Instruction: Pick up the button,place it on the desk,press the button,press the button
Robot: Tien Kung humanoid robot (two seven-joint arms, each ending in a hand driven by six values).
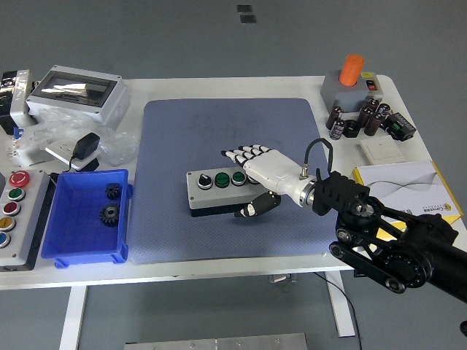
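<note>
One hand in view: the right hand [257,171], white-shelled on a black arm entering from the lower right. Left arm not in frame.

Button box [230,191] sits flat on the blue mat [233,124], near the mat's centre, on the white counter [292,86]. Its top carries a black selector knob [205,180] at left, then two green buttons [221,178] and [237,176]. The right end of the box is hidden under the hand, so anything further along it cannot be read.

Hand state: four fingers [244,153] extended side by side, close together, pointing left over the far right part of the box. Thumb [255,206] hangs down in front of the box's near face. Nothing is pinched or lifted. Whether the palm bears on a button or only hovers just above cannot be told from this view.

Judgement: pick and place look still to be done, since the box rests on the mat; the step in hand is a grasp. The next move calls for closing the fingers and thumb on the box, kept centred so the box does not slide or tip, then a clean lift.

Elsewhere: blue bin [73,240] with two gears [109,214] at left, untouched.
</note>
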